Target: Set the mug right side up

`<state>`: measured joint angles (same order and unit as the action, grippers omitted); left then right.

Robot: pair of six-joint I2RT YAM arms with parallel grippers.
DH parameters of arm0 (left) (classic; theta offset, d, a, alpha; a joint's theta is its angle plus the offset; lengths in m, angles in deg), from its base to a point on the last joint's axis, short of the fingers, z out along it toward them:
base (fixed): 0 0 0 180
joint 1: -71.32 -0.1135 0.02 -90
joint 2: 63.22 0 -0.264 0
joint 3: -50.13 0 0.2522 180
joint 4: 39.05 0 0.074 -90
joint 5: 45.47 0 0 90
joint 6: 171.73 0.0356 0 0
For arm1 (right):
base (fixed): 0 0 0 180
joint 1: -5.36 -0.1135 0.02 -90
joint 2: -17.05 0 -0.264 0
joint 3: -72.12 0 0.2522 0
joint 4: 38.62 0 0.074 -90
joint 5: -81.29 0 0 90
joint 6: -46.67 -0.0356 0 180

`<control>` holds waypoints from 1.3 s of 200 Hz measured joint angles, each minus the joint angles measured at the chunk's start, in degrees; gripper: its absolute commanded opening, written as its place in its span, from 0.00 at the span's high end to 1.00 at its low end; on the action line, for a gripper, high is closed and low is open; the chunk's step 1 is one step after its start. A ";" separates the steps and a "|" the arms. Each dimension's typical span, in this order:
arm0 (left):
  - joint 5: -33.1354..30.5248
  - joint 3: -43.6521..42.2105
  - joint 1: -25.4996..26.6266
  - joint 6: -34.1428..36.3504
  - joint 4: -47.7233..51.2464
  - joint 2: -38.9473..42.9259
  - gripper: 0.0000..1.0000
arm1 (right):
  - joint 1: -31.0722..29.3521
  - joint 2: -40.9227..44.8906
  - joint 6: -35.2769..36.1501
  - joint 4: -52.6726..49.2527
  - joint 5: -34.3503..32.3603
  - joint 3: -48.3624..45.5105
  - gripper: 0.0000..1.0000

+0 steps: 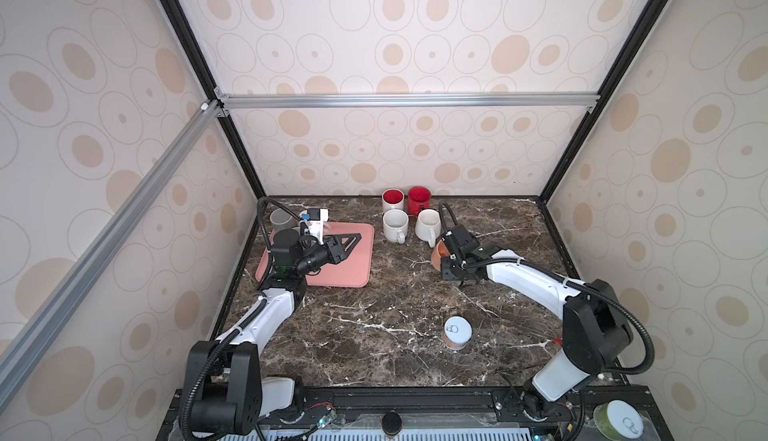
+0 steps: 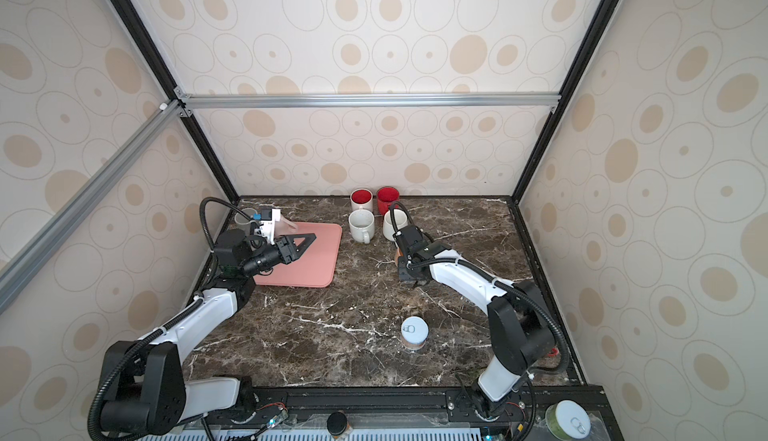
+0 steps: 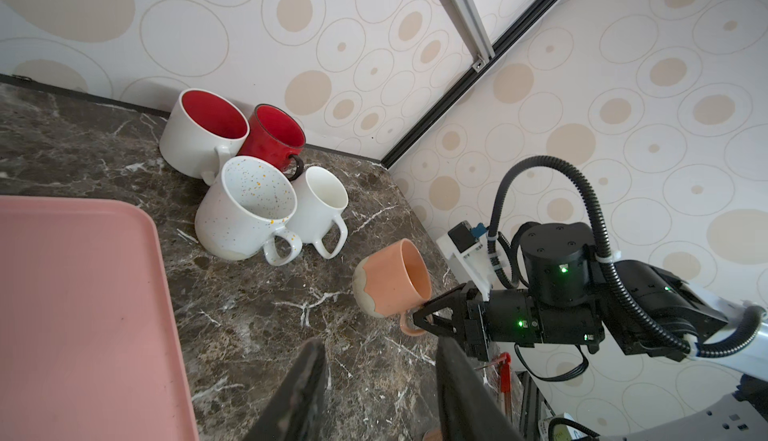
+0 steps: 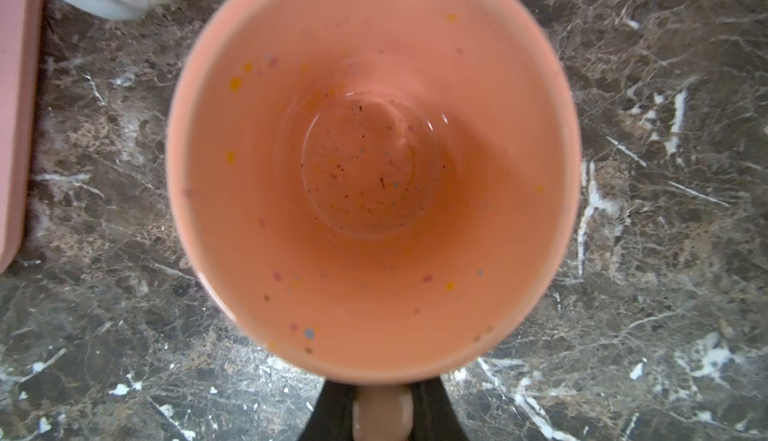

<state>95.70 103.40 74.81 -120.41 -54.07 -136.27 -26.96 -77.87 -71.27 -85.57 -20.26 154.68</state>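
Our right gripper (image 3: 419, 319) clamps the orange mug (image 3: 388, 281) by its handle; the mug tilts sideways, well apart from the pink tray (image 1: 353, 268). Our left gripper (image 1: 349, 242) hangs over that tray, jaws parted and empty.

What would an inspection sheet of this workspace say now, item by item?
Surface: dark marble table; no spill seen.
Job's things: peach mug, tilted with its mouth toward the right wrist camera; not yet upright.
Clutter: four mugs, upright, at the back; pink tray; grey cup by the tray's far corner; can near the front; green can beside the right arm's base.
End effectors: right end effector shut on the peach mug's handle; left end effector open, empty.
Cables: black hoses loop over both arms; no snag seen.
Surroundings: patterned walls, aluminium bar; nothing else seen.
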 measured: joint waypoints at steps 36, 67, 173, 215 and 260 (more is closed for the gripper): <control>-0.81 0.20 -0.42 3.43 4.83 0.66 0.56 | -0.85 -5.35 0.48 -2.47 -0.94 4.55 1.00; -1.53 0.20 -0.61 5.14 7.13 1.31 0.56 | -0.98 -8.44 0.63 -4.46 -1.57 7.45 1.00; -3.58 0.28 -0.76 8.94 11.93 2.51 0.56 | -1.05 -10.62 1.29 -6.01 -1.20 11.06 0.59; -4.22 0.39 -0.83 9.97 14.32 3.54 0.55 | -1.22 -9.86 1.36 -5.51 -1.40 12.46 0.55; -5.22 3.43 -0.87 11.58 17.81 4.07 0.53 | -2.95 -5.68 1.53 -6.12 -2.19 12.66 0.54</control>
<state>90.48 106.83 73.94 -108.82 -36.25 -132.21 -29.91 -83.55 -69.74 -91.69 -22.45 167.33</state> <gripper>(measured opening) 0.466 0.456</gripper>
